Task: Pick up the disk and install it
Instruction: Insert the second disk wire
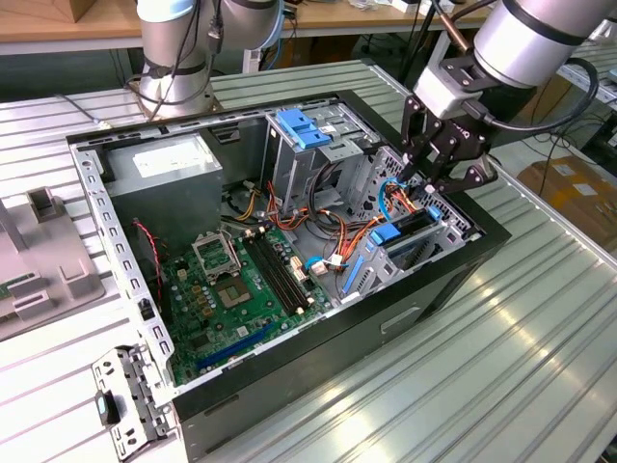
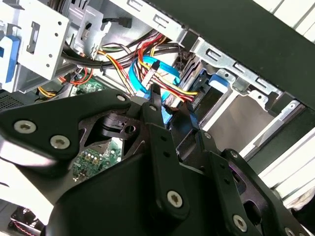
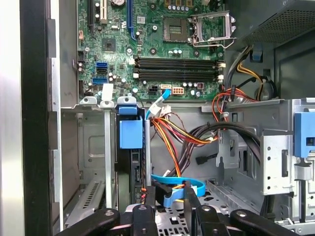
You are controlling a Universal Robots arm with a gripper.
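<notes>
The gripper (image 1: 434, 183) hangs over the computer case (image 1: 443, 289) at its edge toward the exterior view's right, its 2 black fingers (image 3: 147, 216) close together around a bundle of blue and coloured cables (image 3: 172, 189); whether they actually pinch anything cannot be told. In the second wrist view the fingertips (image 2: 155, 105) sit right at a blue flat cable (image 2: 147, 69) and a connector. Just below the gripper, the disk (image 1: 410, 231) stands on edge in its bay at that same side of the case, a blue rail tab (image 3: 130, 132) on its end. Beyond it lies the green motherboard (image 1: 227, 299) on the case floor, with the grey power supply (image 1: 169, 183) in the far corner. A blue latch (image 1: 304, 128) tops the metal drive cage (image 1: 328, 154). The case rests on a ribbed metal table (image 1: 501, 357).
</notes>
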